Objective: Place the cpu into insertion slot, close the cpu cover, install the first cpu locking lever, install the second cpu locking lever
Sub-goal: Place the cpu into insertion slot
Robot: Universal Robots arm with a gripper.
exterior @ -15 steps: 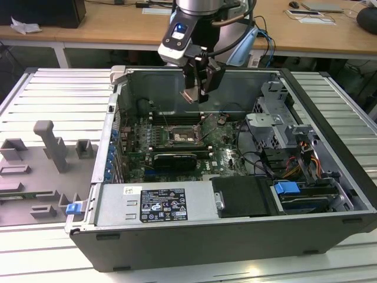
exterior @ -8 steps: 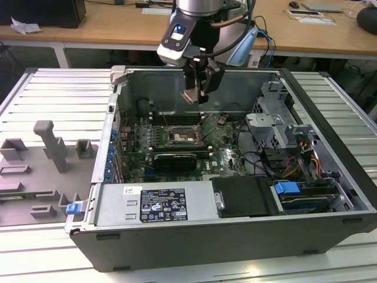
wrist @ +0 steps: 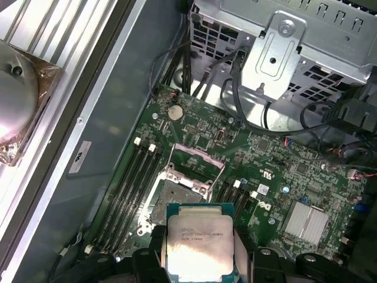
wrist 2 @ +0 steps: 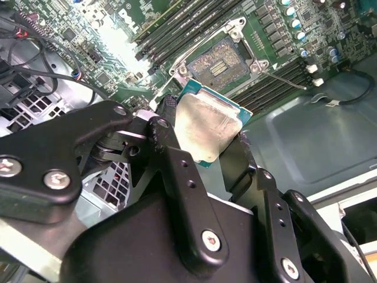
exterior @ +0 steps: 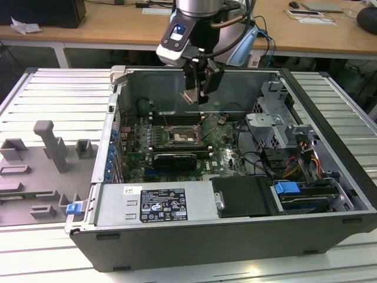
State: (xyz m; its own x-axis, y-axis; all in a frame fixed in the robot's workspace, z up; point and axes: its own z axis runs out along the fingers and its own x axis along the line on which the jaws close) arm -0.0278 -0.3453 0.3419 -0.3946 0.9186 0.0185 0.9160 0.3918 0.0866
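My gripper (exterior: 197,95) hangs inside the open computer case, above the motherboard and a little behind the insertion slot (exterior: 184,137). It is shut on the cpu (exterior: 191,94), a small square chip with a silver top, held by two opposite edges. In the second wrist view the cpu (wrist 2: 206,127) sits between the black fingers (wrist 2: 166,127), with the bare insertion slot (wrist 2: 221,62) below it. In the first wrist view the cpu (wrist: 199,239) hovers just short of the insertion slot (wrist: 177,199). The cpu cover (wrist: 197,164) stands swung open at the slot's side toward the drive cage.
Long black memory slots (wrist: 132,183) flank the socket on both sides. A metal drive cage (exterior: 277,127) with cables (exterior: 253,159) fills the exterior view's right. The power supply (exterior: 156,203) lies along the front. Grey fixtures (exterior: 53,147) stand on the table at the exterior view's left.
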